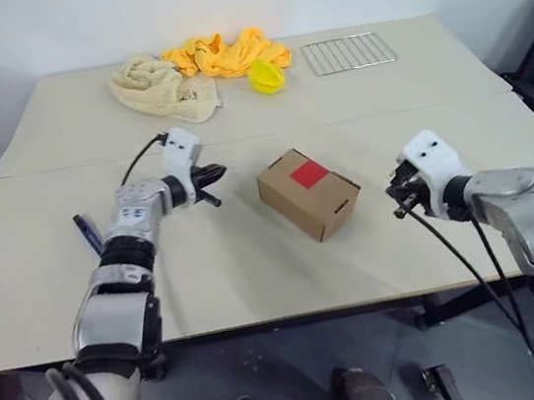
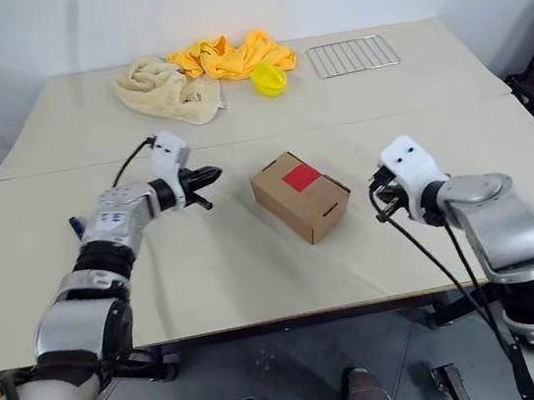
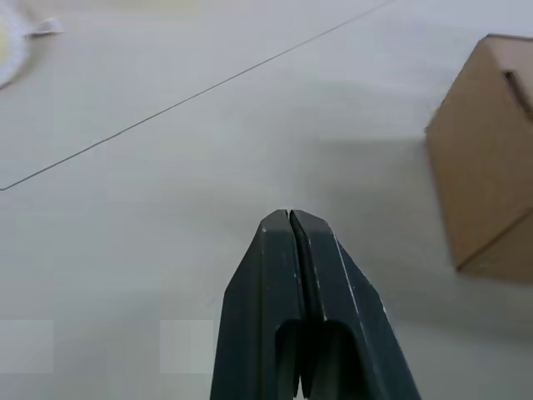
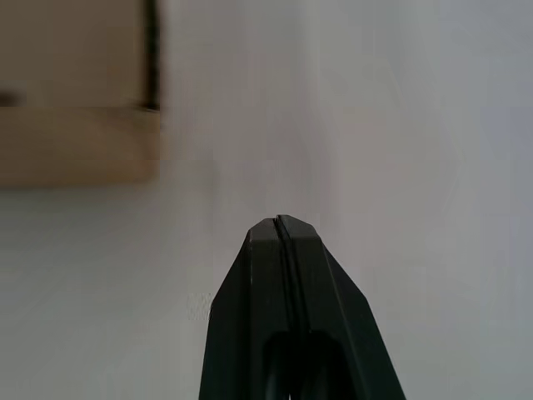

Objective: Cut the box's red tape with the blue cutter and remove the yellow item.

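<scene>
One box (image 1: 310, 194) mid-surface (image 1: 259, 281), flaps shut, one red tape (image 1: 309, 174) square on top. One blue cutter (image 1: 88, 234) lying beside left forearm. Left tool (image 1: 216, 174) pinched together, empty, left of box; right tool (image 4: 278, 223) likewise together, empty, right of box. Two cloths (image 1: 227, 54), one rack (image 1: 348, 52) at far edge.

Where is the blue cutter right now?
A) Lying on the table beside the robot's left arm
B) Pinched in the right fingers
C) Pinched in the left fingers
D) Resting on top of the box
A: the cutter lies flat on the table next to the left forearm, while the left gripper and right gripper are both shut on nothing, and the box carries just its red tape.
</scene>
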